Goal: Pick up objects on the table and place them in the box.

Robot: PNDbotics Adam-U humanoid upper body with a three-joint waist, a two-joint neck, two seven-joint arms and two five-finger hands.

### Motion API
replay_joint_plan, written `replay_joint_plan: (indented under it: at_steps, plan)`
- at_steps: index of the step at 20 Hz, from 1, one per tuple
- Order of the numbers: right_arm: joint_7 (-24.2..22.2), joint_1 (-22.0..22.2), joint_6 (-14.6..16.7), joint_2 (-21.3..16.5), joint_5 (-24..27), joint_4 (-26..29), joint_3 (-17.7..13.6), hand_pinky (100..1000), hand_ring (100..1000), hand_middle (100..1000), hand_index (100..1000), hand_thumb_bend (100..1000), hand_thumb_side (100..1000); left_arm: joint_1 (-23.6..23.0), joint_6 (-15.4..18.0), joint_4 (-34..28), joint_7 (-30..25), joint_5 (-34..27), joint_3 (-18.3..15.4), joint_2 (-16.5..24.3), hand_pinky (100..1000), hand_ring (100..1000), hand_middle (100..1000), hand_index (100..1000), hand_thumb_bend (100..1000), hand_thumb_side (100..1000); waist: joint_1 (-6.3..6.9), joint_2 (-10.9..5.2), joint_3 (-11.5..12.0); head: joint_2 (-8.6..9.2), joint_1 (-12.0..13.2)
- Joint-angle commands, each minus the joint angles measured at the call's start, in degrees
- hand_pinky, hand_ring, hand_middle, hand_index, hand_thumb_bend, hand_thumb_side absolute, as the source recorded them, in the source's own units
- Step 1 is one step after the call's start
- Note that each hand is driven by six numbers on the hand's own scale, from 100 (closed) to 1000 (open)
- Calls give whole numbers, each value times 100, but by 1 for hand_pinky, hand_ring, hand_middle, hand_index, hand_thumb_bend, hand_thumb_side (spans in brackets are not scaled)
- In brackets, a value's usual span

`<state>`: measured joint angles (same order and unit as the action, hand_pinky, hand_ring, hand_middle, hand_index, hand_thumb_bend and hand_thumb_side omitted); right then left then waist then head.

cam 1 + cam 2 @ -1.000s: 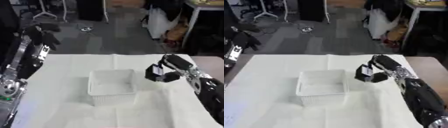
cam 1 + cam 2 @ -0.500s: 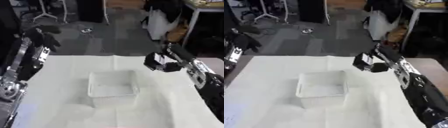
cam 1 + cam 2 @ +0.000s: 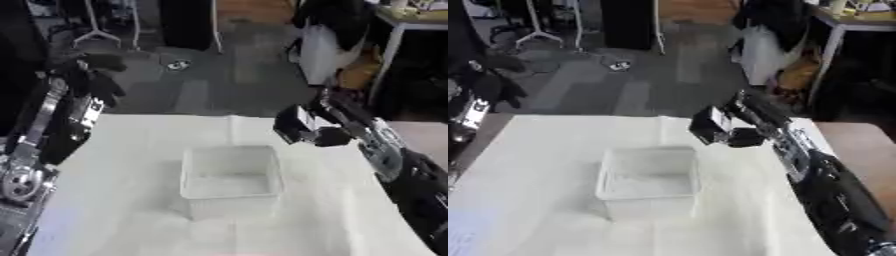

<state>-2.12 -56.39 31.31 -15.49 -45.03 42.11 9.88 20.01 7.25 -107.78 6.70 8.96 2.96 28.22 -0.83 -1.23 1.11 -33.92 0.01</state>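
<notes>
A small dark block with a pale face (image 3: 296, 125), its long axis roughly upright, hangs pinched in the curled fingers of the robot's right hand (image 3: 325, 131), just above the far right corner of the translucent white plastic box (image 3: 229, 178) on the white-covered table (image 3: 131, 150). The left hand (image 3: 92, 67), fingers relaxed, hovers at far left.

White-covered table (image 3: 131, 200), translucent white box (image 3: 230, 179) standing near its middle, open side up

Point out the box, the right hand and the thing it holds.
box (image 3: 230, 176), left eye view, bare floor inside.
right hand (image 3: 331, 134), left eye view, curled fingers.
held object (image 3: 290, 124), left eye view, its dark body.
</notes>
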Motion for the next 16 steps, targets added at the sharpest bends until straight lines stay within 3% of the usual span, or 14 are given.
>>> replay_joint_plan:
  at_steps: [1,7,16]
  plan:
    - [-98,-180,13,92,123,169,33,100,100,100,348,608,760,125,7,-84,-12,-46,-14,90,410,532,673,789,132,888,21,-60,16,72,24]
    - [-192,-165,10,428,97,231,92,100,100,100,348,606,762,135,8,-86,-20,-55,-10,74,410,532,674,789,132,888,29,-54,35,74,7]
    - [-171,-184,54,567,-53,137,95,100,100,100,350,606,764,140,10,-89,-28,-58,-9,70,411,532,674,788,132,888,32,-54,41,87,3]
